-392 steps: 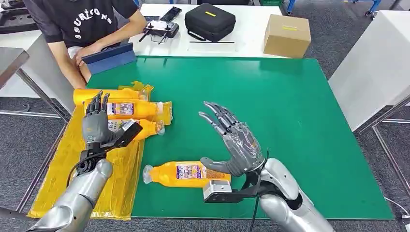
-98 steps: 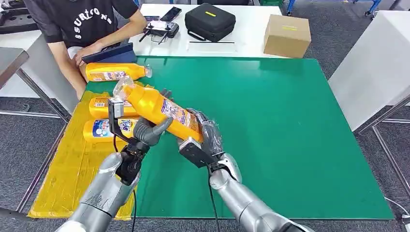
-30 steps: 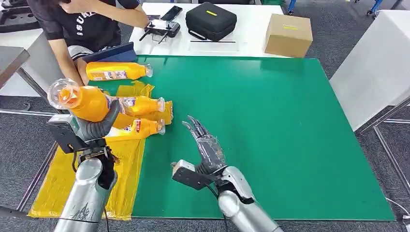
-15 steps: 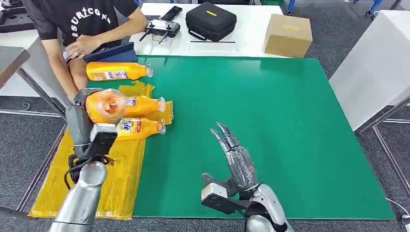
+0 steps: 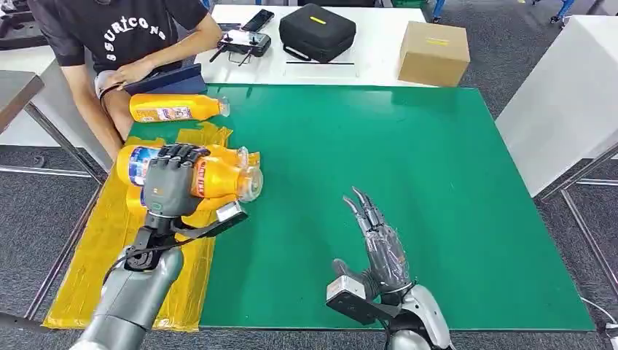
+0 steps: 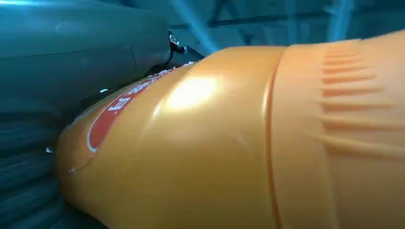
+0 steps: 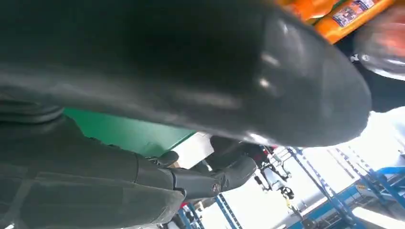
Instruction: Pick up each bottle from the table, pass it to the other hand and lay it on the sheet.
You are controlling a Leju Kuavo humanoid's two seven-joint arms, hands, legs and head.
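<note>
My left hand (image 5: 171, 182) grips an orange bottle (image 5: 218, 173) from above, holding it lying sideways over the yellow sheet (image 5: 102, 248), cap end toward the green table. Up close in the left wrist view the same orange bottle (image 6: 229, 143) presses against the palm. Under it on the sheet lie other orange bottles, mostly hidden. One more orange bottle (image 5: 171, 109) lies on the green table (image 5: 408, 160) near the far left corner. My right hand (image 5: 379, 244) stands empty with fingers spread, high over the table's near edge.
A person in a black shirt (image 5: 124, 36) sits at the far left with a hand on a blue tablet (image 5: 164, 79). A white table behind carries a black case (image 5: 317, 30), a controller (image 5: 244, 44) and a cardboard box (image 5: 433, 52).
My left hand has turned the bottle from cap-toward-camera to lying sideways and raised it over the sheet. My right hand has drawn back toward the near edge.
</note>
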